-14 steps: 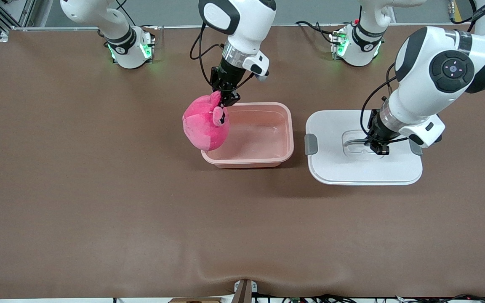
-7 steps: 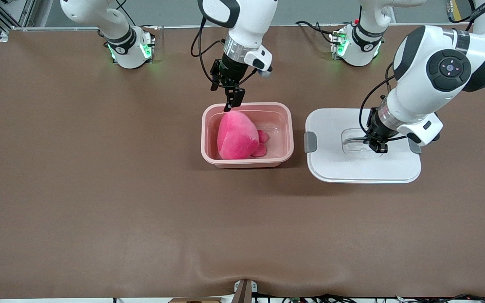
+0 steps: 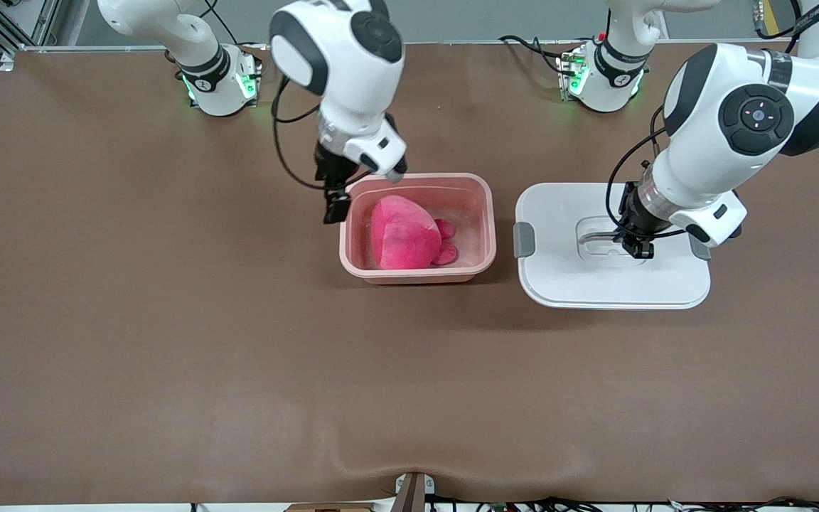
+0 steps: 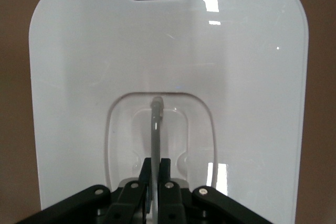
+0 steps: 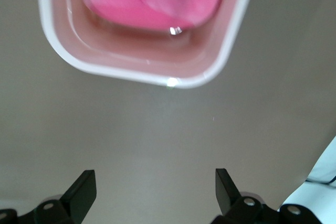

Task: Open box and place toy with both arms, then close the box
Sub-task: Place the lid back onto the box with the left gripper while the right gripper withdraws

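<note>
Left tool [image 3: 638,247]: fingers pressed together, pinching the thin grey handle [image 4: 156,129] that stands up in the recessed centre of the white lid [image 3: 566,277]. The lid is held up above the table [image 3: 168,355], toward the left arm's end, beside the tub and apart from it. One grey clip [image 3: 525,242] shows on the lid edge facing the tub.

Right tool [image 3: 335,206]: fingers [image 5: 81,195] spread wide, holding nothing, over the bare table just outside the tub's rim on the right arm's side.

Pink tub [image 3: 484,213]: uncovered, at mid-table. The pink plush toy [image 3: 404,233] lies inside it, toward the right arm's end of the tub.

Surface: brown matte covering, with a slight ripple at the edge nearest the front camera. Both arm bases [image 3: 217,85] stand along the farthest edge, showing green lights. Cables run along both long edges.
</note>
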You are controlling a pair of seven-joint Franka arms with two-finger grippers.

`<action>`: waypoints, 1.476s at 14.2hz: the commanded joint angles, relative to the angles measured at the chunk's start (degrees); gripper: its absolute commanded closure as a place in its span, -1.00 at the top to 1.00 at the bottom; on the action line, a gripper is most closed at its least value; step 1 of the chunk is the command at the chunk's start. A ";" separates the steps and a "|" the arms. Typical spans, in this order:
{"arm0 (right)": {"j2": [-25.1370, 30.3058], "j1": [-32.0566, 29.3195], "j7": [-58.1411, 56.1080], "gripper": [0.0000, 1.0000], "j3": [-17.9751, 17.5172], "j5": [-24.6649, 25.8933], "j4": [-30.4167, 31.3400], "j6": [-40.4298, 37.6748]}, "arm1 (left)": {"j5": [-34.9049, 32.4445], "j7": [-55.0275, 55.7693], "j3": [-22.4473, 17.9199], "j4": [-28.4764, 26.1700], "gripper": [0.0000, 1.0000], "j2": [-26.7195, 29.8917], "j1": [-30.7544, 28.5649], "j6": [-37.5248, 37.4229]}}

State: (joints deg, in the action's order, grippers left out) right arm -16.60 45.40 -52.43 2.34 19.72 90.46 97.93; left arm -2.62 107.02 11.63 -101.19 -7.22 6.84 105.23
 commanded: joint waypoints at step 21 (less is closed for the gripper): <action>-1.94 -44.95 25.60 1.00 -0.85 -13.47 0.86 14.37 | 3.50 12.50 4.54 4.24 -1.00 -3.85 6.87 1.64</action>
State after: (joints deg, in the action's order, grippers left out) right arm -17.46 2.52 -31.03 2.75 8.91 91.27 109.04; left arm 0.70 116.99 16.16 -99.35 -9.08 12.20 106.76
